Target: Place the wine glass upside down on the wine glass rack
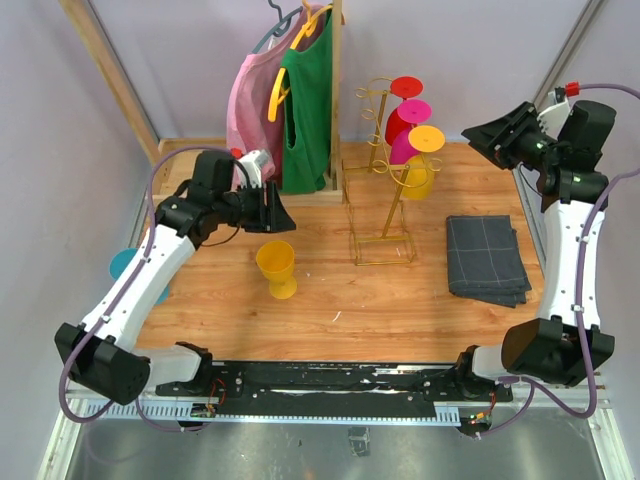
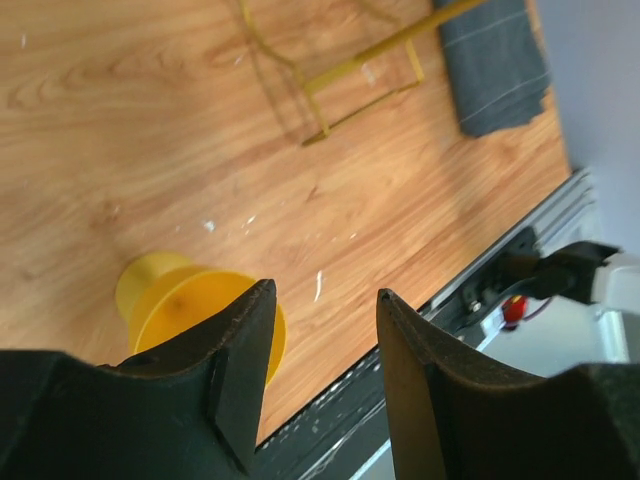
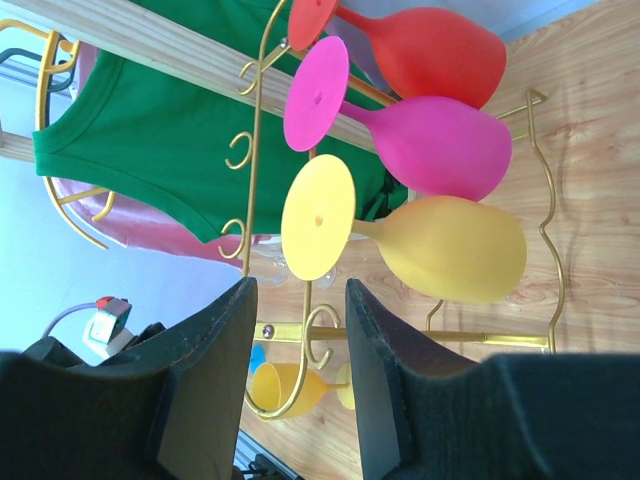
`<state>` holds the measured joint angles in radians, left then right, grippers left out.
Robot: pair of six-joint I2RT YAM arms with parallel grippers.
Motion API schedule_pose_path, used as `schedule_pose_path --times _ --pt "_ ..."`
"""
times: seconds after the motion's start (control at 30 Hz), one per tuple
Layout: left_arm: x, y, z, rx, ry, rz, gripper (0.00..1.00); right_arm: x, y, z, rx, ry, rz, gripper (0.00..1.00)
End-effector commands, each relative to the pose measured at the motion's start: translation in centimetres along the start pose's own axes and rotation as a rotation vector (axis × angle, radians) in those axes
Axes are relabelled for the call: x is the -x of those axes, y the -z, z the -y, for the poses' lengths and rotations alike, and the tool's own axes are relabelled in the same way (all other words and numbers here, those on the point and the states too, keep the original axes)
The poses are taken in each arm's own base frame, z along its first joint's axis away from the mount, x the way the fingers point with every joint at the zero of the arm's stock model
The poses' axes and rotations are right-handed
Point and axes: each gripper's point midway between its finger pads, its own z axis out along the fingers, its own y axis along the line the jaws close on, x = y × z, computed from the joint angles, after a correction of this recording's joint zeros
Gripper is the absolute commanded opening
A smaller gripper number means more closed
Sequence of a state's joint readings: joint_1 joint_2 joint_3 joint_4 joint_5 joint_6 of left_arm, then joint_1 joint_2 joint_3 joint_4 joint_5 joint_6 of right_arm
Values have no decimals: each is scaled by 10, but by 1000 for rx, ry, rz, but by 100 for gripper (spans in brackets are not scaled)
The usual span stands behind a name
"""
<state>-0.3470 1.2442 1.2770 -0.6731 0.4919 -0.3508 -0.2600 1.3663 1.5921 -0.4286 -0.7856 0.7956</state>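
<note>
A yellow wine glass (image 1: 277,267) stands upright on the wooden table, left of the gold wire rack (image 1: 383,190). It also shows in the left wrist view (image 2: 178,310) and in the right wrist view (image 3: 290,390). Three glasses hang upside down on the rack: red (image 1: 402,108), pink (image 1: 410,140) and yellow (image 1: 420,170). My left gripper (image 1: 283,212) is open and empty, just above and behind the standing glass. My right gripper (image 1: 480,140) is open and empty, raised to the right of the rack.
A wooden clothes rack (image 1: 335,90) with a green garment (image 1: 305,110) and a pink one (image 1: 255,100) stands at the back left. A folded dark grey cloth (image 1: 487,258) lies right of the gold rack. A blue object (image 1: 125,265) sits at the left edge.
</note>
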Motion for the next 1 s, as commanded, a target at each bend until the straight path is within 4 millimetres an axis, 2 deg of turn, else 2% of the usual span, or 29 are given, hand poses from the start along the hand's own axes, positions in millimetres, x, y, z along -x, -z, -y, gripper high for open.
schedule_pose_path --times 0.0,0.23,0.43,0.63,0.83,0.97 --pt "-40 4 -27 184 -62 -113 49 1 8 -3 9 21 20 42" --pt "-68 5 -15 239 -71 -166 49 0 8 -2 5 20 22 42" --pt "-98 -5 -15 300 -124 -254 49 -2 5 0 15 6 13 42" --pt "-105 -13 -26 351 -150 -286 49 -5 6 0 19 5 13 42" --pt "-99 -18 -32 390 -165 -273 49 -7 7 1 17 4 11 42" --pt "-103 -23 -39 410 -175 -295 48 -8 6 2 19 0 9 42"
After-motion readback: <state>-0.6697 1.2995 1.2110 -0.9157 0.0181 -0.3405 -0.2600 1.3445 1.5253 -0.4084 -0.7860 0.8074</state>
